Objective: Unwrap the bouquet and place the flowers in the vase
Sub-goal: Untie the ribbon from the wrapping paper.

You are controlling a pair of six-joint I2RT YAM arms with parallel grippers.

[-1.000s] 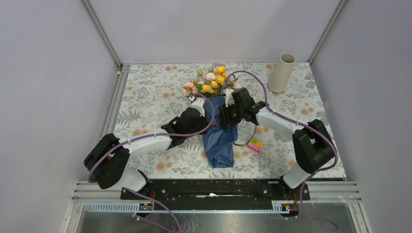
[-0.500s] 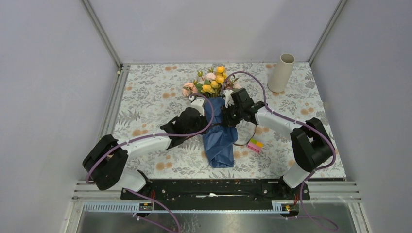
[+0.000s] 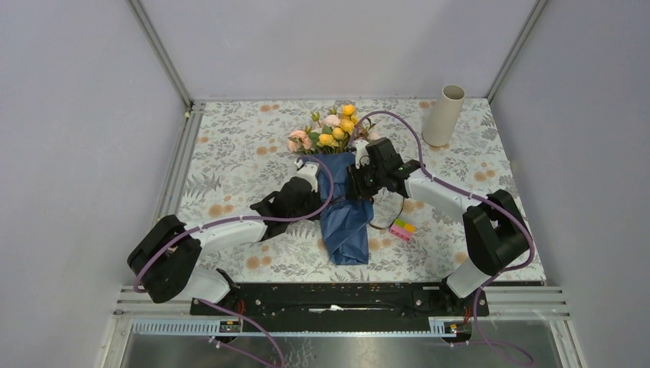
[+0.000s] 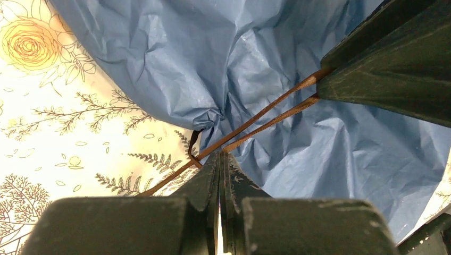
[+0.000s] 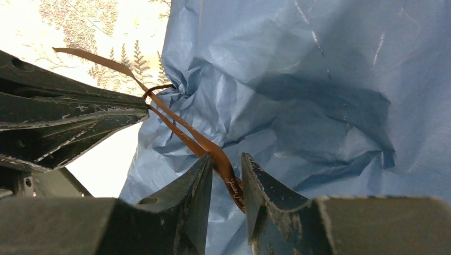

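Untying is the step in hand. The bouquet lies in the middle of the tabletop, the vase well apart from it. The left hand is closed tight on the ribbon. The right hand has the ribbon between part-open fingers, but I cannot tell if it grips. Next, I think, the hands must pull the ribbon loose.

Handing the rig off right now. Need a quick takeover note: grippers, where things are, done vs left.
Left gripper: shut on the ribbon.
Right gripper: jaws apart, ribbon running between them, not visibly clamped.
Bouquet: lying between the two grippers, wrapped and tied, flowers pointing to the far edge.
Vase: upright at far right, no flowers in it.
Done: both grippers are at the tie.
Left: undo the ribbon, unwrap, move the flowers into the vase.
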